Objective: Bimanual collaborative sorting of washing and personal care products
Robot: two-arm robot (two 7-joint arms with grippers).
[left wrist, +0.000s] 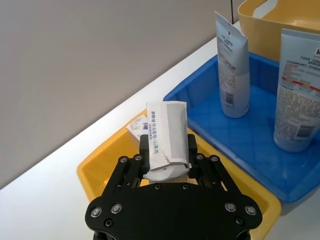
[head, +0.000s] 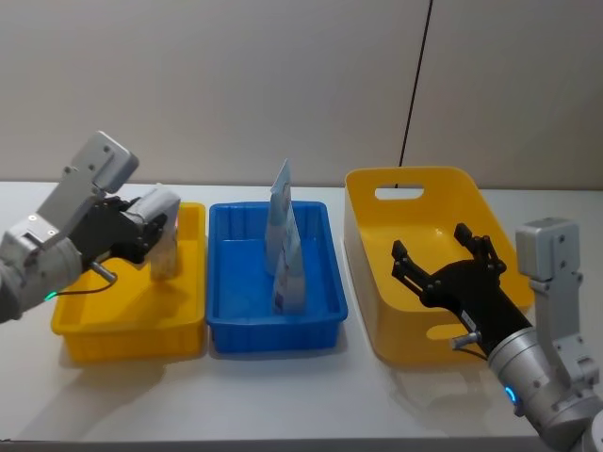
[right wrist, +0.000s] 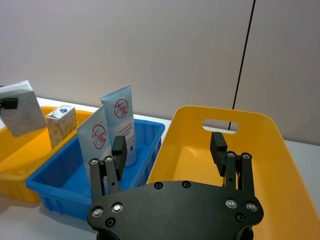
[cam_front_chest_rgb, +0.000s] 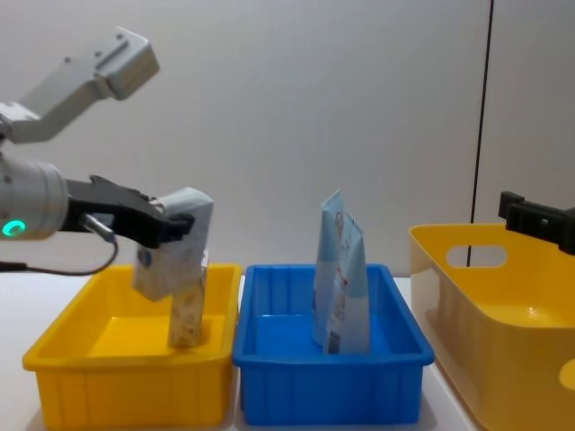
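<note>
The left gripper [cam_front_chest_rgb: 172, 223] is clenching 1 carton [cam_front_chest_rgb: 167, 262], its long axis near upright with the top tipping right, while the right gripper [head: 443, 256] is hanging open.

Counts by kind. We count two small beige cartons, the first carton [right wrist: 25, 115] and the second carton [right wrist: 61, 125]. We count two light-blue pouches, the first pouch [right wrist: 97, 140] and the second pouch [right wrist: 121, 112]. We count two trays, one yellow tray [head: 132, 339] and one blue tray [head: 273, 334]. We count one large yellow basket [head: 400, 339] and one tabletop [head: 283, 405].
</note>
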